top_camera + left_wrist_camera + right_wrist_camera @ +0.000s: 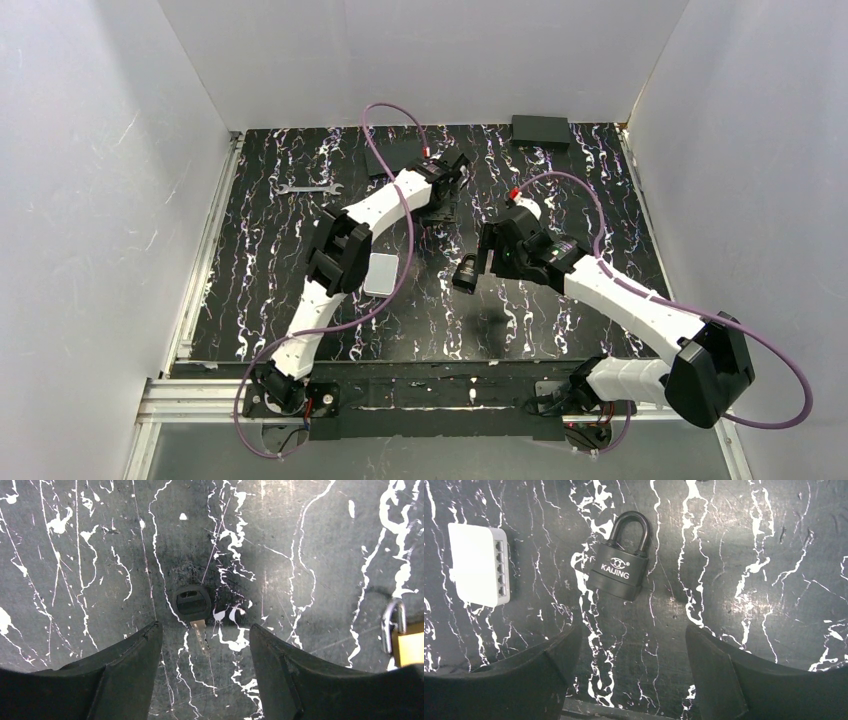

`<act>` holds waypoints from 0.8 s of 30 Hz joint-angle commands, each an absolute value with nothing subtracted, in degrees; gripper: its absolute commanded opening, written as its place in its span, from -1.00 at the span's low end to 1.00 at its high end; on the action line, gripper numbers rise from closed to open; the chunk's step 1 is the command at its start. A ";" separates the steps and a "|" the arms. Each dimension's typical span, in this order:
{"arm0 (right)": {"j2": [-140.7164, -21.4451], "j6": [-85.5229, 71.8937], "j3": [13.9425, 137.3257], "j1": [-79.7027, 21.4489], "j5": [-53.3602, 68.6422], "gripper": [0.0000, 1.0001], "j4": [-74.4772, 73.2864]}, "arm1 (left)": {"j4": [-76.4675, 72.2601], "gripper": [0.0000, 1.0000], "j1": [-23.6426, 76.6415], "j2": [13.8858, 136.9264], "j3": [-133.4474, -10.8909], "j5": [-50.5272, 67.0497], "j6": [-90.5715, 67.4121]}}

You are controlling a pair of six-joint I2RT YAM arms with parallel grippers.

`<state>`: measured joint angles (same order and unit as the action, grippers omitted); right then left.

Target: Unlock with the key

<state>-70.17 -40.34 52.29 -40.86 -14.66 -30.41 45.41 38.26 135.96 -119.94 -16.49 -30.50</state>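
The left gripper [202,635] is held open, grasping nothing, and the key [192,605] is laid flat on the black marbled table [75,555] just ahead of the gap between its fingers, black head farthest from the wrist. The right gripper [631,640] is likewise held open and empty. In its wrist view a white network switch [476,565] is seen left of the black KAIJING padlock [620,560], which is laid flat ahead of the fingers.
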 commanded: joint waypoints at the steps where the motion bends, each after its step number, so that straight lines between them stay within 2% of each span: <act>1: -67.87 -40.45 50.82 -40.79 -16.26 0.69 -30.59 | 51.02 0.22 38.21 137.15 -124.42 -22.40 -34.16; 10: -68.38 -39.28 50.31 -40.78 -15.47 0.69 -30.23 | 51.16 0.07 38.35 140.16 -125.12 -24.77 -33.54; 19: -68.12 -39.00 50.19 -40.78 -15.48 0.68 -30.63 | 48.82 0.00 38.32 141.76 -124.92 -19.41 -33.42; 24: -67.70 -38.85 50.08 -40.70 -15.58 0.68 -31.15 | 48.10 -0.23 37.53 141.67 -122.98 -17.33 -34.74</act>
